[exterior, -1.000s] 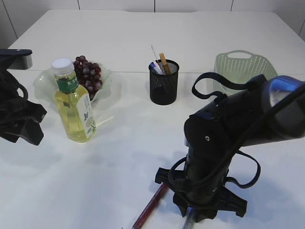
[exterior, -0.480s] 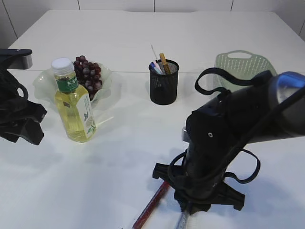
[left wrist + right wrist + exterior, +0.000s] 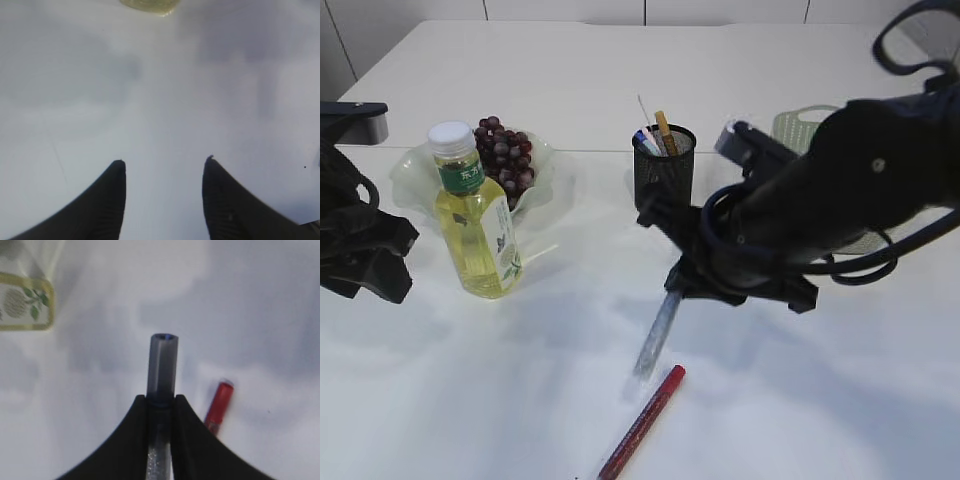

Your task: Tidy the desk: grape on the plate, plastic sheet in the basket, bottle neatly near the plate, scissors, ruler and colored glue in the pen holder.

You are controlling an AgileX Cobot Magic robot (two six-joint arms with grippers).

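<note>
We see the right tool (image 3: 160, 402) clamped on a translucent grey glue tube (image 3: 657, 333), hanging tilted above the white tabletop (image 3: 520, 380) before the black mesh pen holder (image 3: 663, 176). A red glue pen (image 3: 642, 422) lies below. The left tool (image 3: 162, 172) hovers spread apart, empty.

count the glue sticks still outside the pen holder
2. The grey glue stick is clamped in the right gripper, lifted above the table. The red glue stick lies flat on the table near the front edge. Any inside the pen holder are unclear.
</note>
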